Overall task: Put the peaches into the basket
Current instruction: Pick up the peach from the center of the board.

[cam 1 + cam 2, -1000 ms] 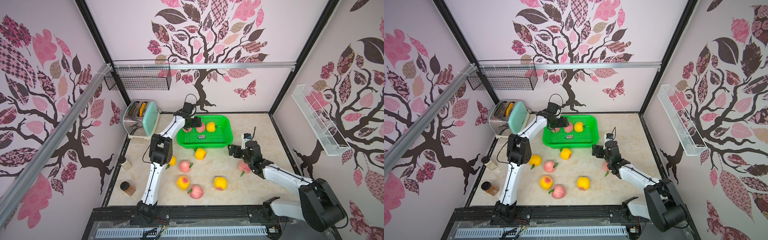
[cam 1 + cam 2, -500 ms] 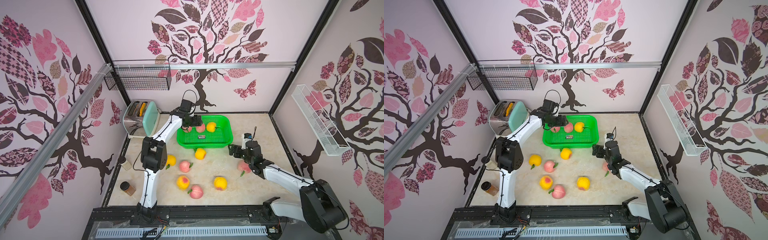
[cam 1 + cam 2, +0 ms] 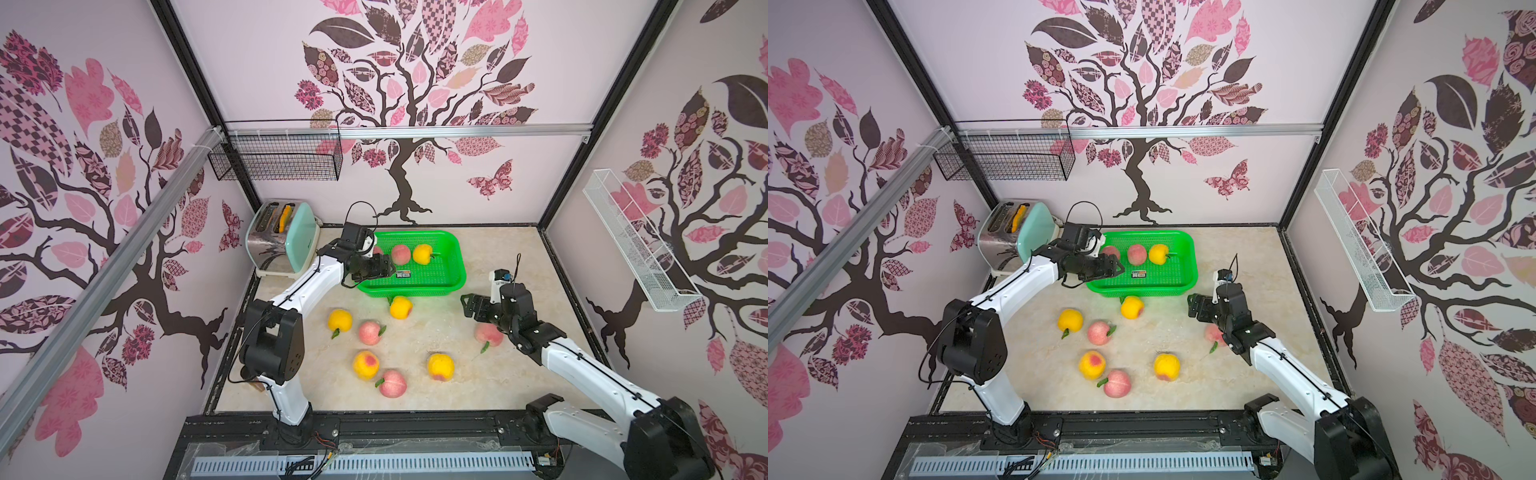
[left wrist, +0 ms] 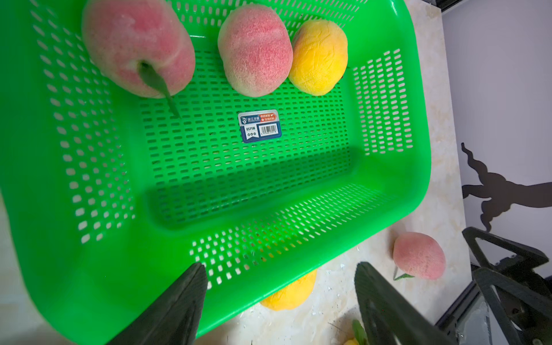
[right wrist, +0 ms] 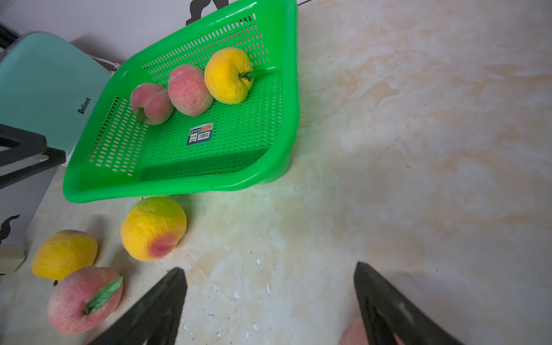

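Note:
The green basket (image 3: 415, 290) (image 3: 1142, 291) stands at the back of the table. Three peaches lie along its far wall: two pink ones (image 4: 137, 44) (image 4: 255, 50) and a yellow one (image 3: 423, 254). Several more peaches lie loose in front of it, among them a yellow one (image 3: 401, 306) against the basket's front wall. My left gripper (image 3: 386, 269) (image 4: 279, 265) hangs open and empty over the basket's front left rim. My right gripper (image 3: 470, 305) (image 5: 268, 267) is open and empty over bare table, with a pink peach (image 3: 489, 334) just to the near side of its fingers.
A toaster (image 3: 282, 237) with a mint side stands left of the basket, close to my left arm. A black wire basket (image 3: 276, 162) hangs on the back wall. A white wire rack (image 3: 636, 245) hangs on the right wall.
My left gripper has drawn back from deep inside the basket to its front left rim, and its elbow has swung left. The right arm has barely moved.

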You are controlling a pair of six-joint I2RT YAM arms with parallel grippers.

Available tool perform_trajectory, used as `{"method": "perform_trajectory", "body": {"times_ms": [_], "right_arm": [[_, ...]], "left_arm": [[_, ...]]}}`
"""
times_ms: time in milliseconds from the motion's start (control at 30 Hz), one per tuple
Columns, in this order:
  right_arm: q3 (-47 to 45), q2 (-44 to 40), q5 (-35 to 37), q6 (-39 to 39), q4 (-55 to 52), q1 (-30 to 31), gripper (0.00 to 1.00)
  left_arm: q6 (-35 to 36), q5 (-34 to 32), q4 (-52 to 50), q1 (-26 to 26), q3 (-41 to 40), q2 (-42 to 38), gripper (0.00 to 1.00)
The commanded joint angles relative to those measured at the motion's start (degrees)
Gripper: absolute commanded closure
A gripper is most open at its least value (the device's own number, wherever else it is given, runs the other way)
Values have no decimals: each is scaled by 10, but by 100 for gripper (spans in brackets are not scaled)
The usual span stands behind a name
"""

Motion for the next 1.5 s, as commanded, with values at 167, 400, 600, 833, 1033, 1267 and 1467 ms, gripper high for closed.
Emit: {"method": "perform_trajectory", "body": {"times_ms": [167,400,600,833,1033,1267,1467], "right_arm": [[37,-22,-45,28,-165,2,7],[60,-31,50,105,-312,2,5],[82,-33,153,130,-399,2,4],[82,-2,121,134,-365,2,4],[87,50,102,129,-353,2,5],[97,96,84,118,-325,3,5],[99,123,72,120,-306,2,5]], "left_arm": [[25,32,-27,74,-60,-87,18],[75,-49,-75,78,-101,-149,18],[84,-68,-50,100,-131,-181,18],[80,-70,-50,103,-145,-164,18],[83,-87,-51,102,-148,-169,18],[85,-88,-54,103,-145,-161,18],[83,-87,-53,104,-145,-158,18]]}}
